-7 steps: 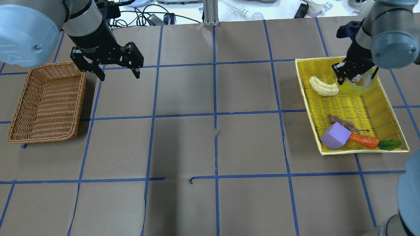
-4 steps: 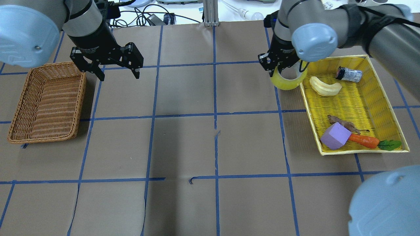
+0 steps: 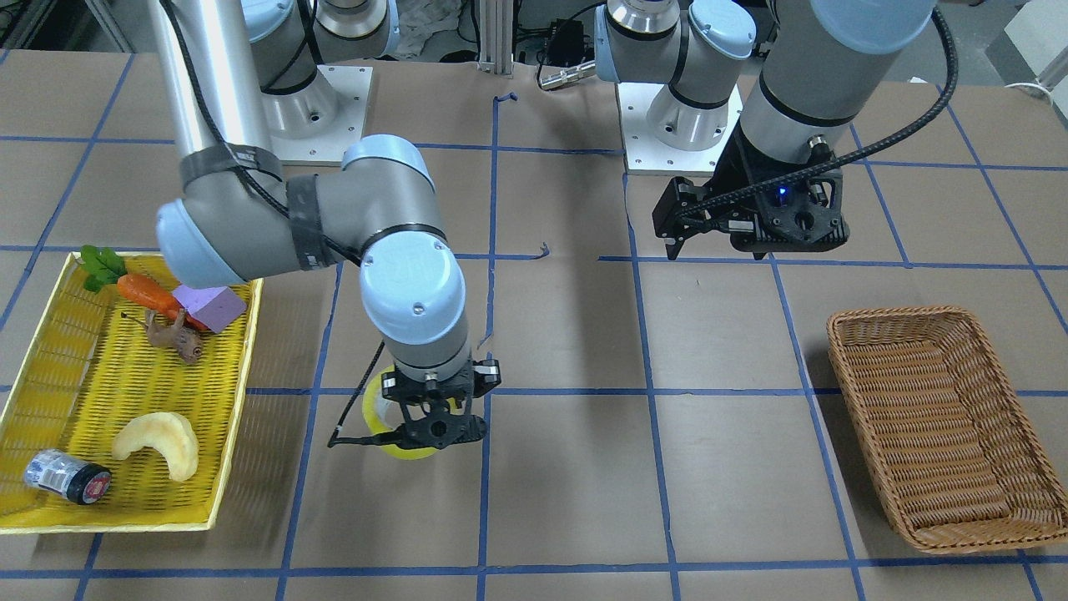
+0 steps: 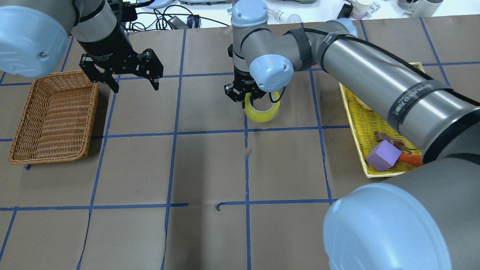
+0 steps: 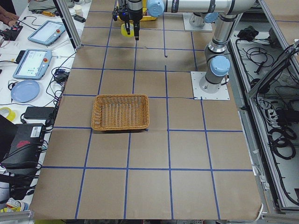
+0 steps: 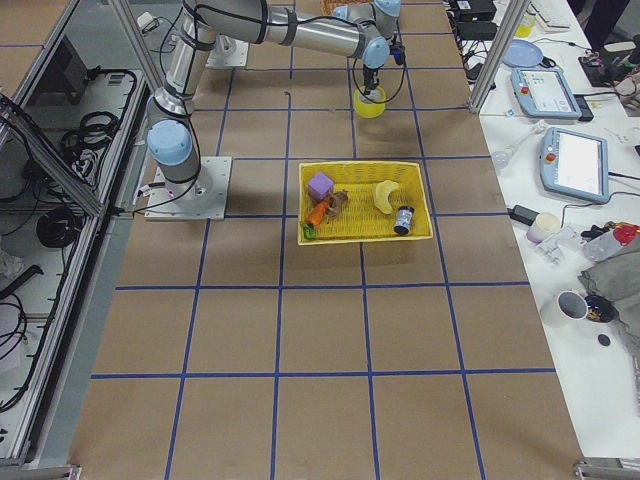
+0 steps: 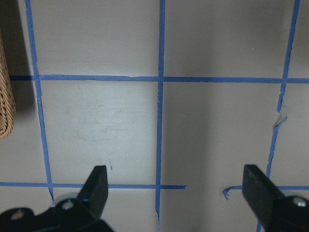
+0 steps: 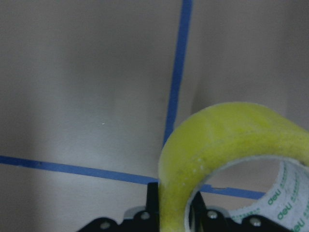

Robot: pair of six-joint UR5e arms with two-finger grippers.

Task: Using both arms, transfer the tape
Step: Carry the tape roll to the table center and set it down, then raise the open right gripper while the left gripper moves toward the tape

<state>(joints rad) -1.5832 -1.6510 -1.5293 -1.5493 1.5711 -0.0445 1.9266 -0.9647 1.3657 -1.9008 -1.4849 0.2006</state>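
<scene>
Mid-tabletop, nearer the edge far from the robot, your right arm (image 4: 375,80) has swung in from the yellow tray (image 4: 360,127) at the right edge. Left end effector (image 4: 136,89) waits spread wide, well leftward; right end effector (image 4: 247,98) pinches the tape (image 4: 262,111) by its wall, roll hanging roughly flat.

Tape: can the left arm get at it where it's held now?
Probably yes. The left pincer is open and nothing stands on the table between it and the tape. The right pincer clamps only one side of the roll, leaving the rest free.
</scene>
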